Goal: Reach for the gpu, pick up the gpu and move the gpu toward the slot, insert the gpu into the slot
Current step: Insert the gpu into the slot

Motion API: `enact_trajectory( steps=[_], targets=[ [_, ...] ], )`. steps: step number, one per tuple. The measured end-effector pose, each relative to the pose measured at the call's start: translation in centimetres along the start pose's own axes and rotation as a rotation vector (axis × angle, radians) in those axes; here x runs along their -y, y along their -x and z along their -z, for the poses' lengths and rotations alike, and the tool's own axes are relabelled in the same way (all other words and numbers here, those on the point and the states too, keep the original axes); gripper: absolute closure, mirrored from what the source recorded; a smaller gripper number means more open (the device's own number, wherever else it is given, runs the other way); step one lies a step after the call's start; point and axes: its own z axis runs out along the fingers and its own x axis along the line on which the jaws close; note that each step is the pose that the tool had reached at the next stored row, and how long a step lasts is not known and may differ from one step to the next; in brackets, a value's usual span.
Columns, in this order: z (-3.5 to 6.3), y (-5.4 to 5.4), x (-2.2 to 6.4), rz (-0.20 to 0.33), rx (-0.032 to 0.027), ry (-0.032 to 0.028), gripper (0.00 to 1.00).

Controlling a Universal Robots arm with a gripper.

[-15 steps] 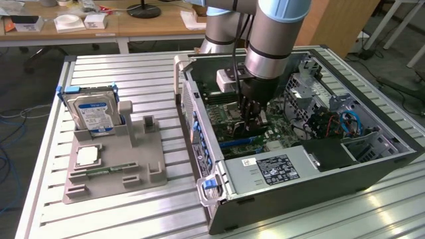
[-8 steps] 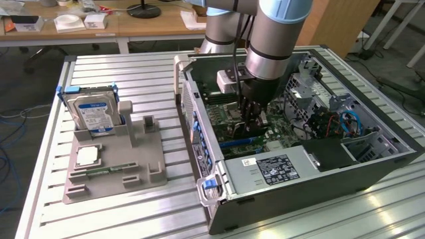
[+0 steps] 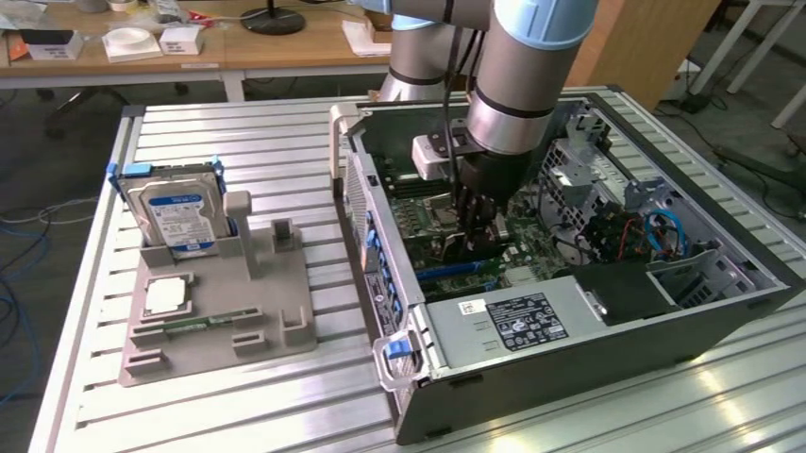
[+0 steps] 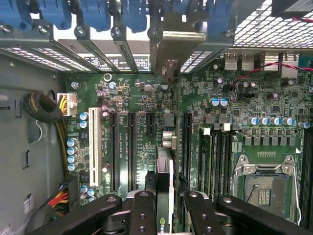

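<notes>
Our black claw (image 4: 164, 215) pinches the thin dark card with a silver bracket, the gpu (image 4: 165, 161), edge-on between its fingers, low inside the open grey computer case (image 3: 705, 311) over the green motherboard (image 4: 146, 93). We judge the pick-up done and the seating still left, the card standing above the board's long connector strips. The exterior view adds the blue slot (image 3: 444, 272) just beside the claw, and the blue-labelled silver hard drive (image 3: 180, 219) on the ribbed counter (image 3: 252, 132).

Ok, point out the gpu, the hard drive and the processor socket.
gpu (image 4: 165, 183): wrist view, card's top edge.
hard drive (image 3: 177, 213): exterior view, blue label.
processor socket (image 4: 266, 188): wrist view, socket centre.
</notes>
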Motion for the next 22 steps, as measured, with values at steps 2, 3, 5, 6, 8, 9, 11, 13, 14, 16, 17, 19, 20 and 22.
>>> enact_trajectory(
  steps=[2, 3, 5, 6, 8, 9, 11, 13, 14, 16, 17, 19, 20, 22],
  targets=[
    [-0.01, -0.01, -0.01, 0.000, -0.0001, 0.0001, 0.73],
    [-0.02, -0.01, -0.01, 0.000, -0.0002, 0.0001, 0.73],
    [-0.04, -0.01, -0.07, 0.000, -0.0001, 0.0000, 0.73],
    [-0.05, -0.01, -0.11, 0.000, -0.0001, 0.0000, 0.73],
    [-0.07, -0.01, -0.18, 0.000, 0.0000, -0.0001, 0.73],
    [-0.08, -0.01, -0.20, 0.000, 0.0000, -0.0001, 0.73],
    [-0.13, -0.01, -0.22, 0.000, 0.0000, -0.0001, 0.73],
    [-0.23, -0.01, -0.28, 0.000, 0.0000, -0.0006, 0.73],
    [-0.28, -0.01, -0.28, 0.000, -0.0001, -0.0010, 0.73],
    [-0.35, -0.02, -0.28, 0.000, -0.0002, -0.0013, 0.73],
    [-0.35, -0.02, -0.28, 0.000, -0.0004, -0.0013, 0.73],
    [-0.39, -0.01, -0.28, 0.000, 0.0000, -0.0015, 0.73],
    [-0.43, -0.01, -0.29, 0.000, 0.0000, -0.0016, 0.73],
    [-0.51, -0.01, -0.29, 0.000, 0.0001, -0.0016, 0.73]
  ],
)
